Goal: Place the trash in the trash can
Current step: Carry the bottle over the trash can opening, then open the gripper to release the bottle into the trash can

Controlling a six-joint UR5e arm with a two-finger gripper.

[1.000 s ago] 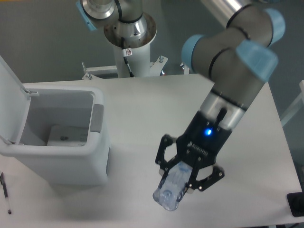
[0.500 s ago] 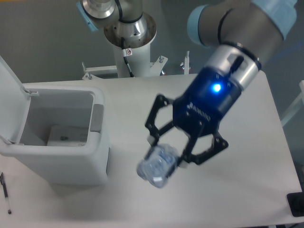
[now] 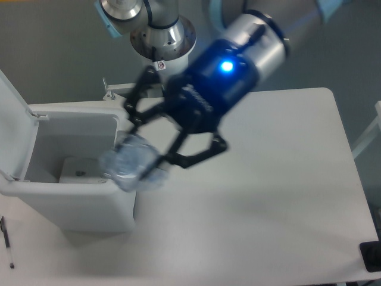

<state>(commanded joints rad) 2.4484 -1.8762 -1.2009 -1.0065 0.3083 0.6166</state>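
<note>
Camera, gripper (image 3: 144,152) clasping bottle (image 3: 128,167), over trash can (image 3: 71,202) rim

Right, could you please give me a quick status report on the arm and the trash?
Claw shut on bottle, held over the near rim of the bin. Lid open, no wrapper inside. Nothing in the way.

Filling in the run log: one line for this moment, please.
phase: carry | gripper: shut on bottle | position: over trash can right rim | lid: open | wrapper: none seen
</note>
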